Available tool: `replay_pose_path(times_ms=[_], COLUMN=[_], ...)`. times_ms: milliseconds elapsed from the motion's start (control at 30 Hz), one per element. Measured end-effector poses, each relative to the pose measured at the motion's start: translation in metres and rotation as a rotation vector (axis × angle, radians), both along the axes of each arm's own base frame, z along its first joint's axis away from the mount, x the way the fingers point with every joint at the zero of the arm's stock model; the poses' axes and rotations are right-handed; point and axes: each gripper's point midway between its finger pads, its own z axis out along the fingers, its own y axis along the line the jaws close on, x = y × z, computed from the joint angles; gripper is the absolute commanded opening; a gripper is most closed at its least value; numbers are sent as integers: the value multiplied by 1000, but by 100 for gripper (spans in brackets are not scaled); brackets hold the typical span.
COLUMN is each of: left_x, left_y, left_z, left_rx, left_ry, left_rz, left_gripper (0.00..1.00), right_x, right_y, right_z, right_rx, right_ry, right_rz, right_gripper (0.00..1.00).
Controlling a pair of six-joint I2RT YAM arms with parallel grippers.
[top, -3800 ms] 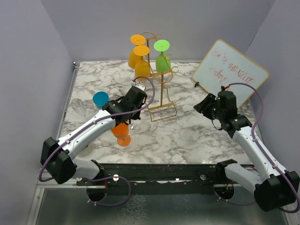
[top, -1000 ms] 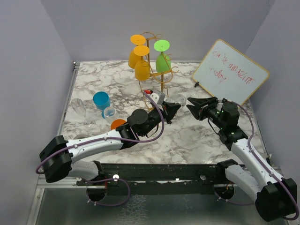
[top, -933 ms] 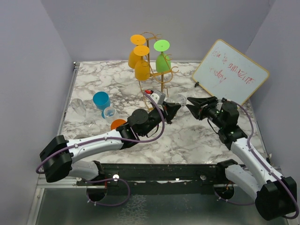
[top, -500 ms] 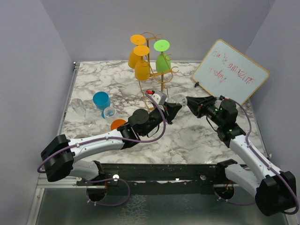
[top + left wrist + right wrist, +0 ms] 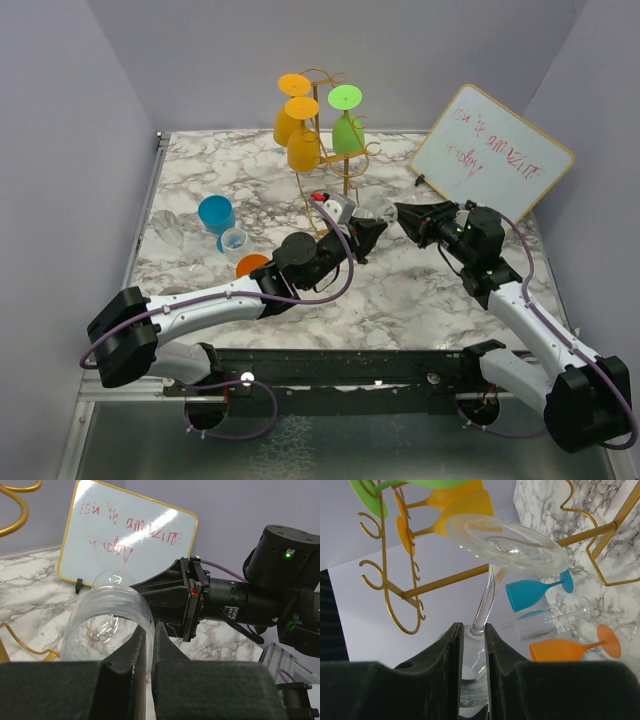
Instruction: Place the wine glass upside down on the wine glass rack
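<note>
I have the clear wine glass (image 5: 107, 615) aloft near the golden wire rack (image 5: 347, 190). The left end effector (image 5: 148, 650) pinches its bowl wall, and the right end effector (image 5: 471, 635) is narrow around the stem. It looks light, slick and brittle, so I'd carry it by the stem.

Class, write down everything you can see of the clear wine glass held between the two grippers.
The clear wine glass is see-through, glass or plastic, and looks empty. It has a round flat foot, a thin stem and a rounded bowl. It is held roughly on its side above the table, touching nothing else. The left gripper pinches the wall of the bowl at its rim. The right gripper is still part open around where the stem meets the bowl.
</note>
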Motion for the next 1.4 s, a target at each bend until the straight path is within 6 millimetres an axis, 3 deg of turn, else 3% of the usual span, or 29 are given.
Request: replay_pose_path(times_ms=[167,300,400,600,767,867,933,1033,1200,1400], left_x=[0,0,0,-1,-2,-2,-3,-7,-15,-27], left_y=[1,1,1,2,3,4,4,7,24,62], left_z=[-3,-5,-9,-10,-9,-10,-13,-19,-14,12], left_rx=[5,5,6,5,1,-1,-1,-6,-40,-130], left_ry=[3,7,16,21,24,28,37,58,64,36], left_rz=[1,1,0,0,-1,-2,-4,-10,-4,36], left_gripper=[0,0,0,0,1,22,44,61,81,95], right_x=[1,1,1,2,3,3,3,2,4,7], right_y=[1,2,4,4,4,4,3,4,-4,-14], right_z=[-3,-5,-8,-10,-7,-6,-6,-2,4,12], right_rx=[1,-1,-3,0,7,-4,-24,-81,-198,-393], right_ry=[12,17,27,37,25,14,-6,-65,-183,-370], right_rz=[5,10,19,20,15,15,17,24,-10,-44], right_gripper=[22,32,31,3,1,1,1,1,1,1])
